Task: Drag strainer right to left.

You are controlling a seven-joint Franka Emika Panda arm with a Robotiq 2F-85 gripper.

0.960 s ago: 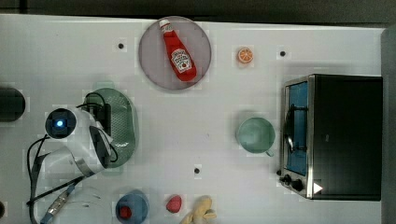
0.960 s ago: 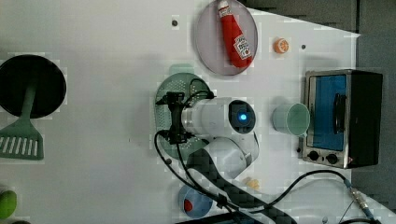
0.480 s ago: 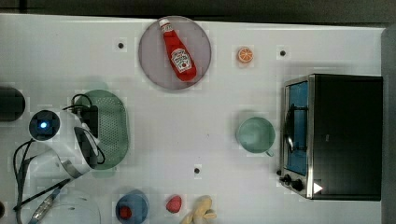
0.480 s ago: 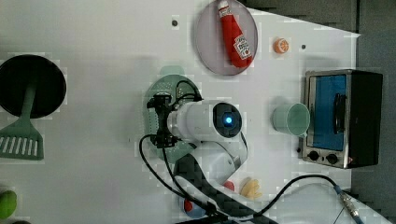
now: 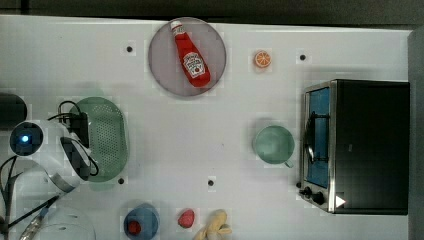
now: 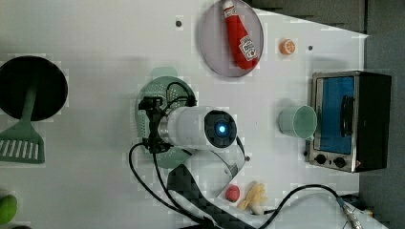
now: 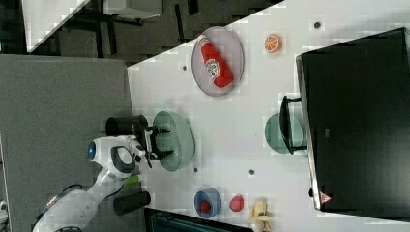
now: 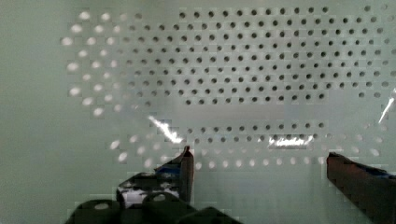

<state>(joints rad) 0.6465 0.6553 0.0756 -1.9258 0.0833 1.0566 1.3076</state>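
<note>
The strainer, a pale sage-green oval colander with many small holes, lies on the white table at the top view's left. My gripper reaches down into its bowl near the edge closest to the arm. In the right view the gripper stands open, both black fingers spread inside the strainer. The wrist view has the two fingertips wide apart close over the perforated inside of the strainer, with nothing held between them. In the left view the arm covers much of the strainer.
A grey plate with a ketchup bottle lies at the back. An orange slice, green cup and toaster oven are at the top view's right. A blue bowl, a strawberry and a banana line the front edge. A black cylinder stands beside the arm.
The arm and the strainer have both slid toward the top view's left over the last second. The fingers have stayed open inside the bowl.
</note>
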